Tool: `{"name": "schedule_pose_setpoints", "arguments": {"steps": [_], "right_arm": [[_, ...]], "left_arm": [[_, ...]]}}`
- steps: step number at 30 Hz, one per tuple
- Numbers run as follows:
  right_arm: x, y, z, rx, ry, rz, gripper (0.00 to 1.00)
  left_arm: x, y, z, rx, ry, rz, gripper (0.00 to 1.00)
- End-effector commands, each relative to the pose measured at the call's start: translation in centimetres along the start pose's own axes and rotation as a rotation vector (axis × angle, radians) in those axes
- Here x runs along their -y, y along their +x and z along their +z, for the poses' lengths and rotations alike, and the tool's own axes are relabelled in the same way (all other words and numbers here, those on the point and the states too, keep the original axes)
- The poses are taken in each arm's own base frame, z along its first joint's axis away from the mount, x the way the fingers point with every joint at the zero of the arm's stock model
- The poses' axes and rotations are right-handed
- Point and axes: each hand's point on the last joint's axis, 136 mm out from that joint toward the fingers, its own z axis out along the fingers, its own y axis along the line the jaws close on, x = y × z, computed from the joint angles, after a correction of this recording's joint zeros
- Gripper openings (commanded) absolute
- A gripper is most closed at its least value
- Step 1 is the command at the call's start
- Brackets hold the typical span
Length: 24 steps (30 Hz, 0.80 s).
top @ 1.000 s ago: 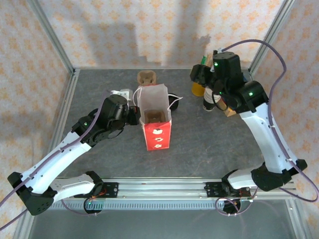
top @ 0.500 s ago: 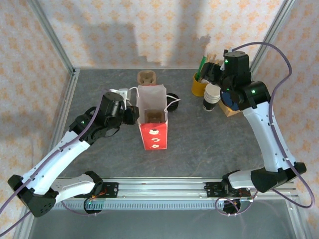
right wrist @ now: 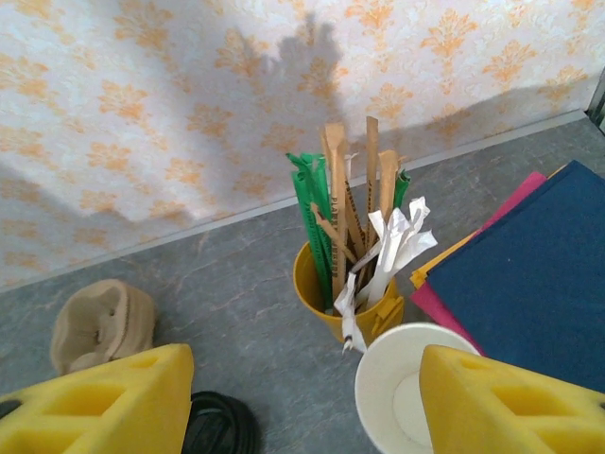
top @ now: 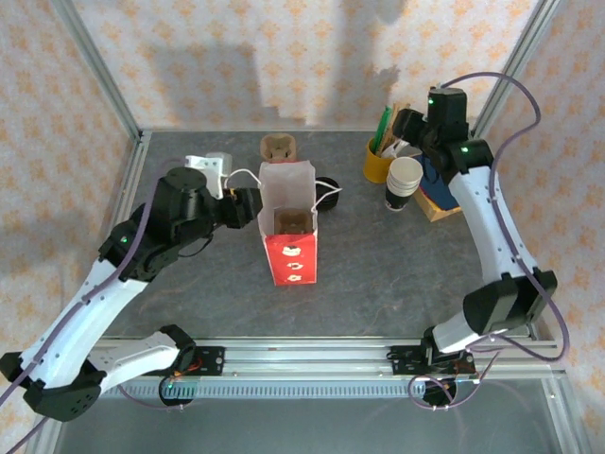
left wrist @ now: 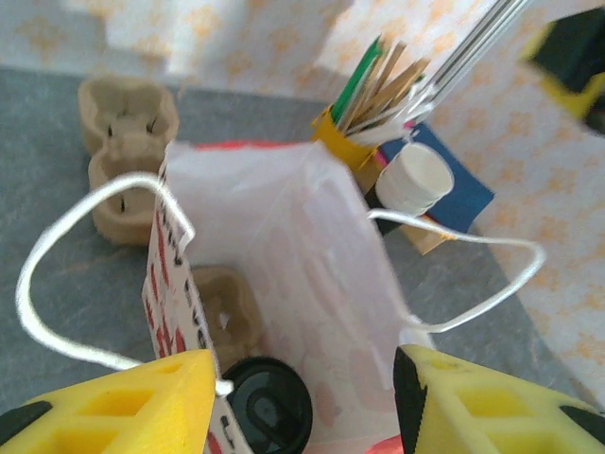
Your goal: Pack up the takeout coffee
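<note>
Beside bag (left wrist: 312,274), left gripper (left wrist: 304,388) now open; right gripper (right wrist: 307,388) lowered toward cups (top: 404,178).

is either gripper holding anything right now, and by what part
Nothing is held: left gripper open by the bag, right gripper open near the white cups.

A robot lab test cell: aluminium frame (top: 96,66), wallpaper-printed panels (top: 284,57), grey table (top: 378,255).

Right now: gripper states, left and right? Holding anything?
Left gripper: open, nothing held, at the rim of the red-and-white paper bag.
Right gripper: open, nothing held.
</note>
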Motion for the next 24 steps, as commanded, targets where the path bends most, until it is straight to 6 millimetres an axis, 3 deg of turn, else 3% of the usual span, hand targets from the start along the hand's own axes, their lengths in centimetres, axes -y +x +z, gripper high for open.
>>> {"name": "schedule_pose_setpoints", "arguments": {"steps": [1, 7, 12, 19, 24], "right_arm": [[-0.5, -1.1, 2.6, 0.025, -0.011, -0.039, 0.64], [-0.9, -1.9, 7.4, 0.029, 0.015, -0.081, 0.62], [-0.9, -3.0, 10.4, 0.044, 0.055, -0.126, 0.59], [-1.7, -2.6, 13.1, 0.012, 0.023, -0.173, 0.5], [-0.9, -1.9, 14.5, 0.002, 0.064, -0.189, 0.46]], "left_arm": [[0.6, -1.9, -2.0, 0.06, 0.018, 0.043, 0.55], [0.7, -6.6, -5.0, 0.257, -0.016, 0.072, 0.55], [0.8, -9.1, -6.2, 0.376, -0.034, 0.09, 0.56], [-1.0, -9.7, -5.5, 0.45, -0.126, 0.082, 0.55], [-0.7, -9.7, -4.3, 0.461, -0.102, 0.059, 0.55]]}}
